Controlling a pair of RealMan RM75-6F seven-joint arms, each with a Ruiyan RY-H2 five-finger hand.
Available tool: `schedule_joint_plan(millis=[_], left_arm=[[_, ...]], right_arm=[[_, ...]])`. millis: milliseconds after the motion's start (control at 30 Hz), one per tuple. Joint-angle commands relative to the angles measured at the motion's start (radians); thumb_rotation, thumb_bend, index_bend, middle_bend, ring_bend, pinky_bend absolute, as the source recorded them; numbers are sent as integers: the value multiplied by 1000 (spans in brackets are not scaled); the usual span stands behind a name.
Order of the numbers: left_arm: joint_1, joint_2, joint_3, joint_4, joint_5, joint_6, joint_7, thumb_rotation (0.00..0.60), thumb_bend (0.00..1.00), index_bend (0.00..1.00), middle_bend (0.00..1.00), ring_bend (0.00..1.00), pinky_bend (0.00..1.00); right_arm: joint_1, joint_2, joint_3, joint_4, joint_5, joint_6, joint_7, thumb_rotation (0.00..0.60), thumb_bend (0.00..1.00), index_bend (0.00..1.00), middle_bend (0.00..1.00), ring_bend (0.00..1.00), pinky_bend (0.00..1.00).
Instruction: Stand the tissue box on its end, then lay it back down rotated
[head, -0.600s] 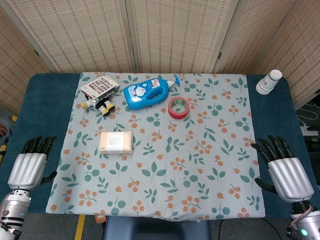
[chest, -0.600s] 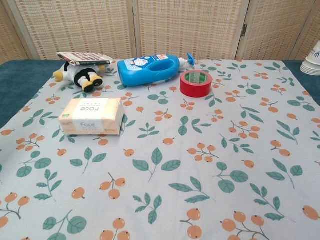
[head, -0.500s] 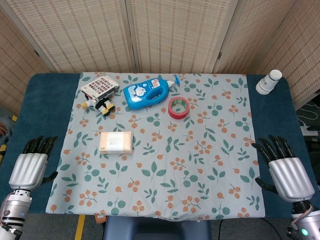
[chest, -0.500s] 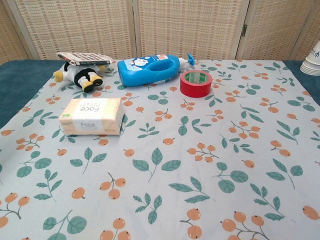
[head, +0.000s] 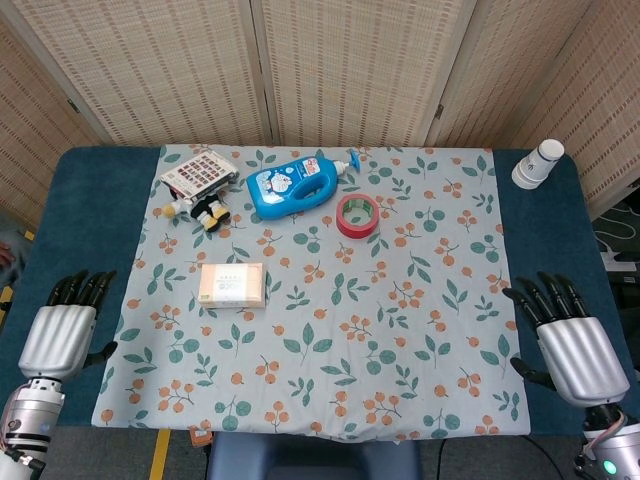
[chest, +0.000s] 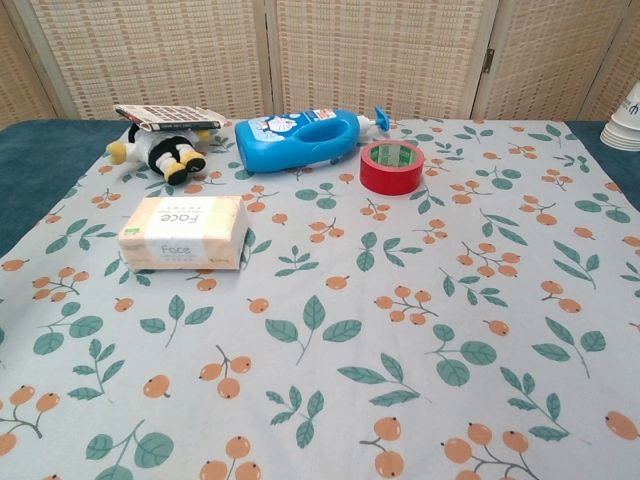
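At the near left corner of the tabletop (head: 90, 205), the left hand (head: 60, 335) is seen from the back, palm down over the blue surface just off the edge of the patterned cloth (head: 400, 340). Its fingers (head: 80, 288) are stretched forward and slightly apart, and nothing is held in them. At the near right corner the right hand (head: 570, 345) is posed the same way, fingers (head: 548, 292) spread and pointing away from the robot, with nothing in its grasp. Neither hand is shown in the chest view.

Further in, on the left half of the cloth, the tissue box (head: 233, 285) is found lying flat on its broad face, its long side running left to right; the word "Face" can be read on its near side in the chest view (chest: 184, 232). It is well apart from both hands.

Beyond it, toward the far edge, a red tape roll (head: 357, 215) is laid flat near the middle of the cloth. Just to its left a blue bottle (head: 293, 185) lies on its side, its pump nozzle pointed toward the right. At the far left corner of the cloth a small plush toy (head: 205, 210) is lying, with a printed card pack (head: 199, 172) resting on top of it. At the far right corner of the tabletop, off the cloth, a stack of white cups (head: 538, 163) is set.
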Motion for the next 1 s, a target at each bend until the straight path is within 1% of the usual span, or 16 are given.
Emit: schedule_joint_plan(millis=[33, 167, 267, 367, 467, 567, 667, 700, 733, 767, 833, 900, 1000], left_arm=[[-3, 7, 1, 0, -3, -12, -9, 600, 209, 0, 93, 16, 94], [-17, 29, 19, -6, 22, -80, -45, 600, 209, 0, 84, 14, 105], [-30, 12, 37, -20, 52, -124, -41, 600, 208, 0, 82, 13, 119], [-58, -46, 48, -11, 70, -167, 4, 600, 208, 0, 82, 8, 120], [-110, -137, 30, 26, 22, -212, 61, 600, 208, 0, 83, 3, 121], [-187, -233, -22, 65, -105, -252, 110, 600, 208, 0, 81, 0, 120], [-277, -325, -132, 73, -354, -288, 53, 600, 208, 0, 74, 0, 118], [-320, -355, -175, 83, -440, -294, 45, 600, 208, 0, 74, 0, 120], [-354, -379, -196, 98, -482, -284, 61, 600, 208, 4, 78, 1, 124], [-387, -406, -207, 116, -508, -260, 95, 600, 208, 7, 80, 2, 126], [-451, -488, -221, 160, -541, -181, 172, 600, 208, 19, 93, 9, 130], [-491, -578, -243, 198, -579, -106, 197, 600, 207, 21, 108, 22, 128], [-546, -676, -273, 256, -632, -9, 249, 600, 207, 21, 121, 35, 128]], right_arm=[[-1, -1, 0, 0, 0, 1, -2, 600, 115, 170, 106, 0, 66], [3, -2, 0, -6, -1, -6, -3, 600, 115, 170, 106, 0, 66], [4, 0, 2, -9, -6, -3, 0, 600, 115, 170, 106, 0, 66], [4, 5, 4, -9, 0, -1, 8, 600, 115, 170, 106, 0, 66], [3, 9, 4, -12, -8, 1, 15, 600, 115, 170, 106, 0, 66], [1, 13, 3, -13, -17, 5, 21, 600, 114, 169, 106, 0, 66], [1, 15, 3, -11, -15, 3, 26, 600, 114, 170, 106, 0, 66], [2, 16, 3, -11, -13, 1, 29, 600, 115, 170, 106, 0, 66], [3, 17, 4, -10, -12, 1, 31, 600, 115, 170, 106, 0, 66], [3, 18, 4, -10, -12, 1, 33, 600, 114, 170, 106, 0, 66], [3, 21, 4, -9, -13, 0, 40, 600, 114, 169, 107, 0, 66], [4, 25, 5, -8, -16, 1, 48, 600, 114, 169, 107, 0, 66], [2, 30, 6, -8, -24, 8, 59, 600, 114, 170, 106, 0, 66]])
